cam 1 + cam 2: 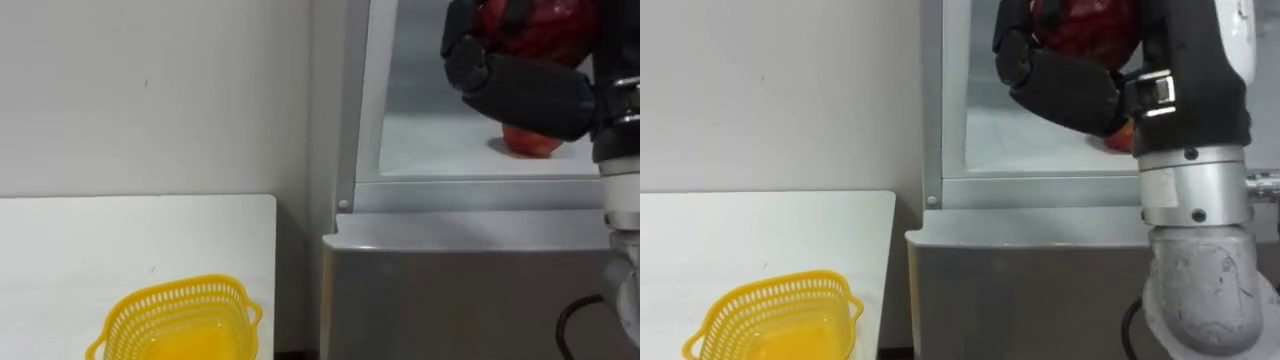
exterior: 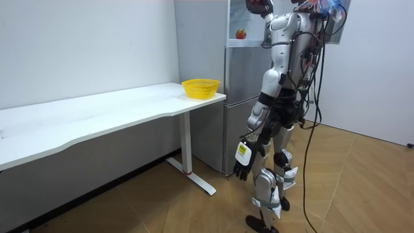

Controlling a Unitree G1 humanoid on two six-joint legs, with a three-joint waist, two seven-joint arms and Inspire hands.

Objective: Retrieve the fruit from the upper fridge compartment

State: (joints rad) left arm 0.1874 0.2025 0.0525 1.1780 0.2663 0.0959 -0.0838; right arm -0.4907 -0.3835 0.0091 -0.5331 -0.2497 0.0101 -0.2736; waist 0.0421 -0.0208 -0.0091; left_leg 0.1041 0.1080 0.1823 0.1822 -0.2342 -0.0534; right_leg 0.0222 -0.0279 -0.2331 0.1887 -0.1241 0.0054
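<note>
The upper fridge compartment stands open with a white shelf inside. My right hand is raised into it, dark fingers curled round a glossy red fruit held above the shelf. A second red apple sits on the shelf just below that hand, partly hidden by it; in the room view this apple shows alone on the shelf. My left hand hangs at my side by the lower fridge door, fingers relaxed and holding nothing. I stand upright close in front of the fridge.
A yellow mesh basket stands on the near end of a long white table, left of the fridge. The grey lower fridge door is closed. A narrow gap separates the table's edge and the fridge side.
</note>
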